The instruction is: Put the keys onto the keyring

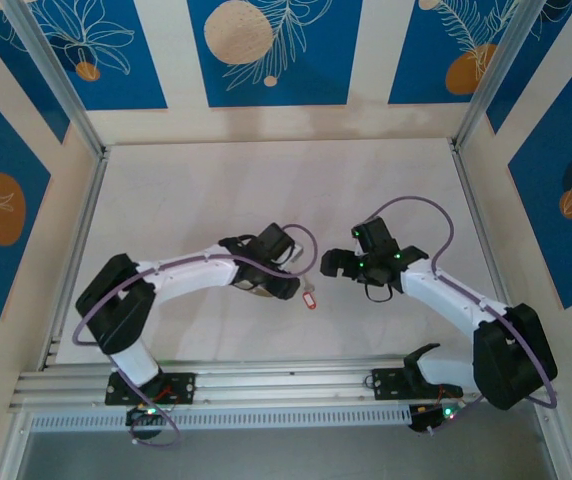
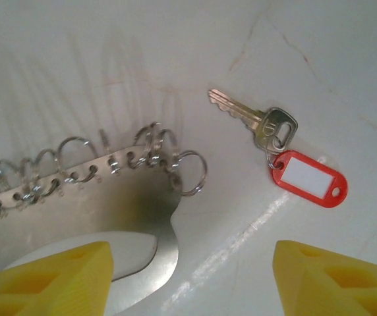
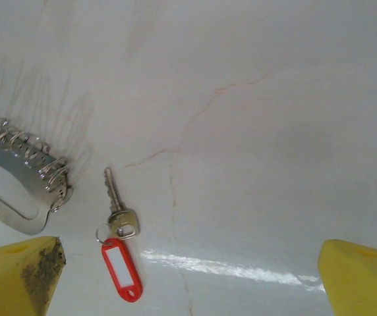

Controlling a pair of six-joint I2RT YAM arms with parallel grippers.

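While the key (image 2: pixel 275 126) lay flat on the white table (image 2: pixel 175 52), its red tag (image 2: pixel 307 178) hung from its head by a small link, and it sat near the keyring (image 2: pixel 109 164) without touching it. Seen from above, the tag (image 1: pixel 311 298) rested between my two grippers, with the keyring to its left. The keyring's metal band carried a row of little wire rings along one edge, none of them through the key. My left gripper (image 2: pixel 192 263) hovered over that band with its yellow fingers (image 2: pixel 50 276) spread apart, one above the band's curve and the other over bare table, grasping nothing. My right gripper (image 3: pixel 192 276) stood to the right of the key (image 3: pixel 124 224), fingers released wide and empty.
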